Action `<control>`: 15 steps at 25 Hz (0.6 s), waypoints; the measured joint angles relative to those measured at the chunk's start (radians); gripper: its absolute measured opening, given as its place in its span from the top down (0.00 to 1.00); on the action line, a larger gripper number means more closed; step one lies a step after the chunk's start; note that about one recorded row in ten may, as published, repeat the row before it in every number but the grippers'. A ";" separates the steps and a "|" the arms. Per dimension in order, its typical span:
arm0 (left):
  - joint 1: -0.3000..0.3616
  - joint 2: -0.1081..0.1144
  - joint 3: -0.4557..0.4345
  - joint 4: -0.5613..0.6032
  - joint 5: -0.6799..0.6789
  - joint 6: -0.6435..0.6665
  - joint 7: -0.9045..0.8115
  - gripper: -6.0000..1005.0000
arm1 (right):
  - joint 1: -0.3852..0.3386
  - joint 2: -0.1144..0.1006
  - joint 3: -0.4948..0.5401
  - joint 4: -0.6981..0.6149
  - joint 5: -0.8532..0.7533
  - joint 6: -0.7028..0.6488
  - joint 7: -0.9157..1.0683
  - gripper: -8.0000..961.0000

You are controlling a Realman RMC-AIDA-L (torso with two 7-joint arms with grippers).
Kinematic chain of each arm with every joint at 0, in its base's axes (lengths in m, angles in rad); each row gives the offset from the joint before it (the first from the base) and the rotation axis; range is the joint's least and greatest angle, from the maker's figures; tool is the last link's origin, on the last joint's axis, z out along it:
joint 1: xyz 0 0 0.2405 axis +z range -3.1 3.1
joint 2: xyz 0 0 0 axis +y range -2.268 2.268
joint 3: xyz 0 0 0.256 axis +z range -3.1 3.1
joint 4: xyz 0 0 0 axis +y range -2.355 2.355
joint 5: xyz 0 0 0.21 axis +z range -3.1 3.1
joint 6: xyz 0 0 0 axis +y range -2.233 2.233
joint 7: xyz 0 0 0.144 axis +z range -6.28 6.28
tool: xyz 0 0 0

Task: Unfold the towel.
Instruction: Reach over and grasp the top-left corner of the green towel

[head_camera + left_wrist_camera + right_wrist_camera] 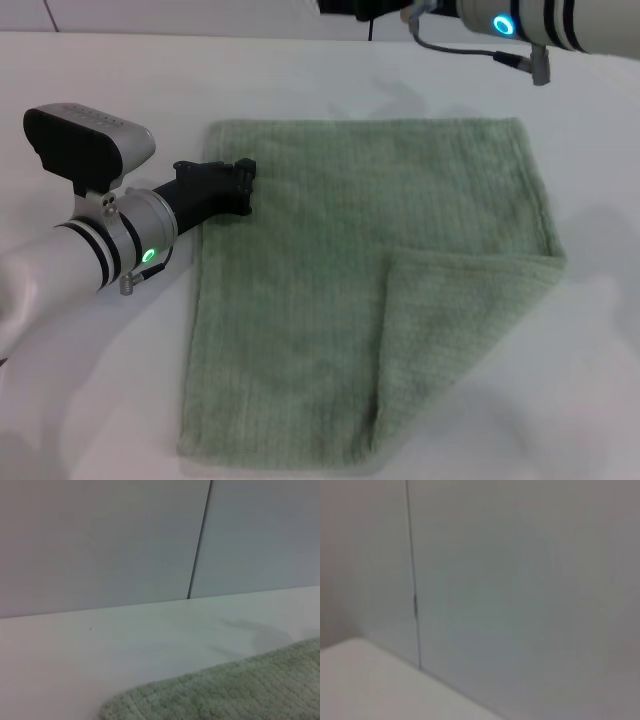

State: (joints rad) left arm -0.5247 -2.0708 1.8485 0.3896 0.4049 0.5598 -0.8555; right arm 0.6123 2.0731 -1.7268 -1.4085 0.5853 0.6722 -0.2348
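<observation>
Soft, limp towel (pixel 330 270), likely light; best pinched at folded-over near-right corner. Left claw (pixel 243 186) on its left edge, grip unclear; right claw unseen

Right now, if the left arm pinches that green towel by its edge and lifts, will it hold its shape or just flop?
The towel would probably flop: one near corner already lies folded back over itself, so it bends freely. Its terry pile suggests it grips rather than slips. Pushed by the left gripper at its left edge, it would likely bunch on the white table rather than slide whole.
</observation>
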 joint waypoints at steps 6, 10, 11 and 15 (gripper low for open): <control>0.000 0.000 0.000 -0.003 0.000 -0.006 0.000 0.99 | 0.029 0.001 0.051 -0.024 0.004 0.158 0.000 0.18; 0.004 0.000 0.000 0.001 0.000 -0.009 0.000 0.99 | 0.051 0.001 0.069 -0.042 0.005 0.257 -0.001 0.18; 0.004 0.001 0.000 0.000 0.000 -0.010 0.000 0.99 | 0.057 0.000 0.070 -0.043 0.005 0.277 -0.001 0.18; 0.002 0.001 0.001 0.000 0.000 -0.010 -0.001 0.99 | 0.093 0.000 0.076 -0.038 0.003 0.366 -0.001 0.18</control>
State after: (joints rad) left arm -0.5226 -2.0696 1.8493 0.3901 0.4052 0.5498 -0.8567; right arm 0.7050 2.0733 -1.6503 -1.4461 0.5879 1.0385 -0.2360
